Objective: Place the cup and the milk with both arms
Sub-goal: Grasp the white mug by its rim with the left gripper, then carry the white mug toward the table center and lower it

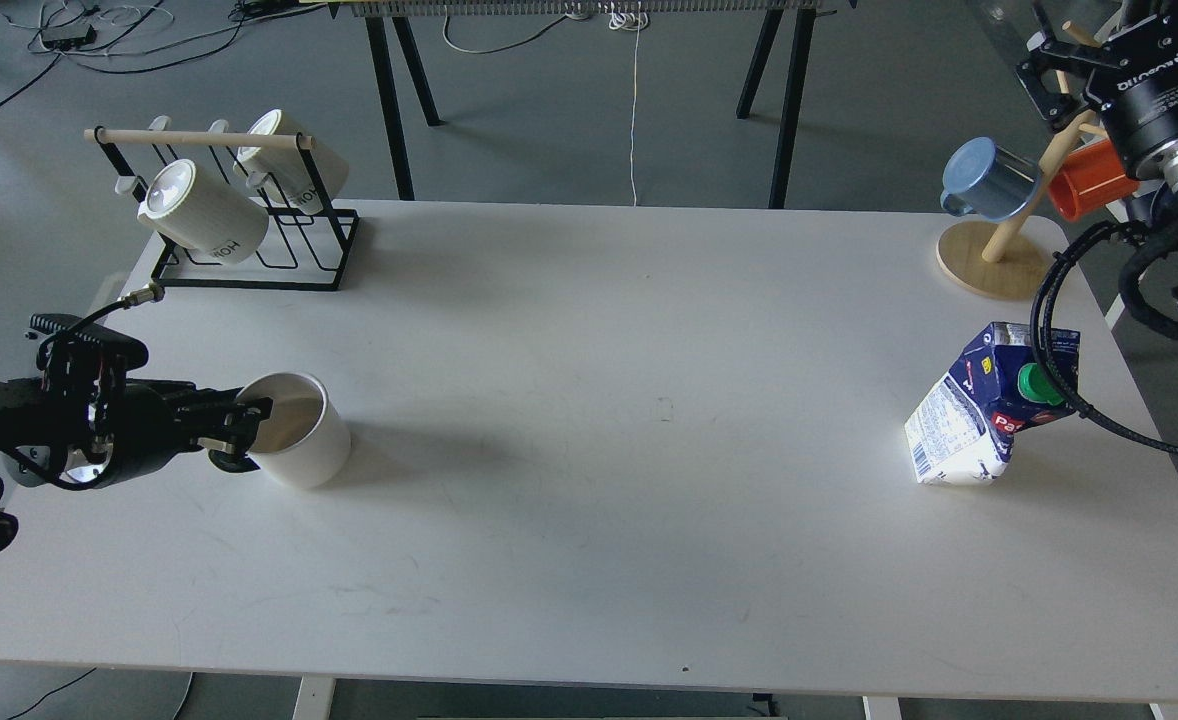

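A white cup [294, 430] with a black handle stands upright on the white table [629, 330] at the left. My left gripper [236, 430] comes in low from the left; its two fingers stand apart, one over the cup's left rim and one by the handle, which it mostly hides. The blue and white milk carton [959, 420] with a green cap [1034, 384] stands upright on the table at the right. My right gripper [1054, 70] is high at the far right, well behind the carton, next to the mug tree; its fingers cannot be told apart.
A black wire rack [249, 235] with two white mugs stands at the back left. A wooden mug tree [994, 255] holds a blue mug [989, 180] and an orange mug [1089, 180] at the back right. A black cable [1044, 330] of my right arm crosses in front of the carton.
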